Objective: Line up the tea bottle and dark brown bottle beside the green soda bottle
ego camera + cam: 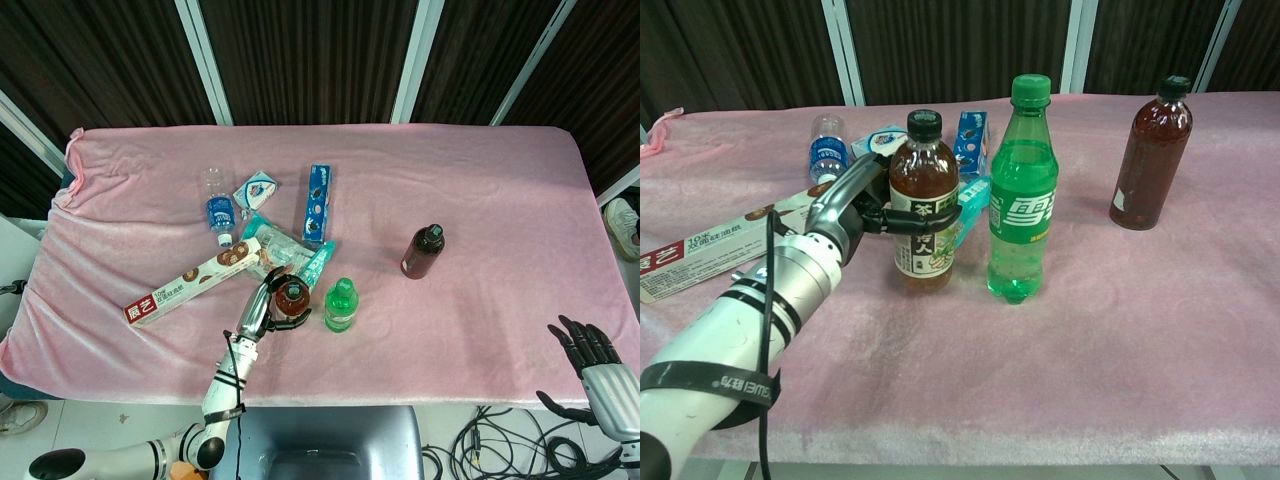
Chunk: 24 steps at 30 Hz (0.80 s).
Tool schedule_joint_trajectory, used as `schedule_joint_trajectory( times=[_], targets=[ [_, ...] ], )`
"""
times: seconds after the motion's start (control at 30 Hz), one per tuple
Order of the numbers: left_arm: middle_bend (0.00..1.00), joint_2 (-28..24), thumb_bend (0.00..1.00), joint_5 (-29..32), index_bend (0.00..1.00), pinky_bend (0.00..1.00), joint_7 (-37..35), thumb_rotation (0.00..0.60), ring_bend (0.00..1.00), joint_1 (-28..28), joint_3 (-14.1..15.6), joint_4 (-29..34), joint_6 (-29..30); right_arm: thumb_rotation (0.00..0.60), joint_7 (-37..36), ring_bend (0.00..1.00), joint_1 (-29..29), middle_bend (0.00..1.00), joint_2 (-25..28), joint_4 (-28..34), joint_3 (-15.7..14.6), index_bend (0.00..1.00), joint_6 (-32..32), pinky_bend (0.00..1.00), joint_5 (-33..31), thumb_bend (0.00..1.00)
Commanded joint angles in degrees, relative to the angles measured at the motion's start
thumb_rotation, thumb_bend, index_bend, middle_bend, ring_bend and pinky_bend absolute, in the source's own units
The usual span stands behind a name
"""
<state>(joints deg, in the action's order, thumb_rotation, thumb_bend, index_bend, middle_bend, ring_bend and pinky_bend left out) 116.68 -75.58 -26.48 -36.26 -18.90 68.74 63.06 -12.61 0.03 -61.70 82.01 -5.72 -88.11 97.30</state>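
My left hand (868, 207) (264, 308) grips the tea bottle (924, 202) (292, 298), which it holds upright just left of the green soda bottle (1021, 190) (341, 304). The dark brown bottle (1151, 153) (423, 251) stands alone, further right and further back. My right hand (592, 358) hovers with fingers spread off the table's near right corner, holding nothing.
Behind the tea bottle lie a teal snack bag (288, 252), a blue biscuit box (317, 204), a long white cookie box (190, 283), a small water bottle (216, 207) and a small white packet (258, 188). Pink cloth (500, 190) covers the table.
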Motion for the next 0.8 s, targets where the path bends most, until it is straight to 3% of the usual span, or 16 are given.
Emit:
schedule_joint_trajectory(
  times=[0.03, 0.57, 0.8],
  targets=[
    [0.86, 0.6, 0.53, 0.6, 0.8, 0.1, 0.2, 0.6, 0.47, -0.7, -0.5, -0.8, -0.5, 0.6, -0.4, 0.0, -0.1, 0.0, 0.1, -0.1, 0.0, 0.0, -0.3, 0.07, 0.1, 0.34],
    [0.84, 0.6, 0.52, 1.0, 0.8, 0.09, 0.3, 0.6, 0.46, -0.6, 1.2, -0.5, -0.6, 0.6, -0.4, 0.0, -0.2, 0.0, 0.0, -0.2, -0.2, 0.0, -0.4, 0.07, 0.5, 0.34],
    [0.74, 0.9, 0.49, 1.1, 0.75, 0.09, 0.0, 0.6, 0.43, -0.8, 1.3, -1.4, -0.9, 0.6, -0.4, 0.0, -0.2, 0.0, 0.0, -0.2, -0.2, 0.0, -0.4, 0.07, 0.6, 0.34]
  ],
)
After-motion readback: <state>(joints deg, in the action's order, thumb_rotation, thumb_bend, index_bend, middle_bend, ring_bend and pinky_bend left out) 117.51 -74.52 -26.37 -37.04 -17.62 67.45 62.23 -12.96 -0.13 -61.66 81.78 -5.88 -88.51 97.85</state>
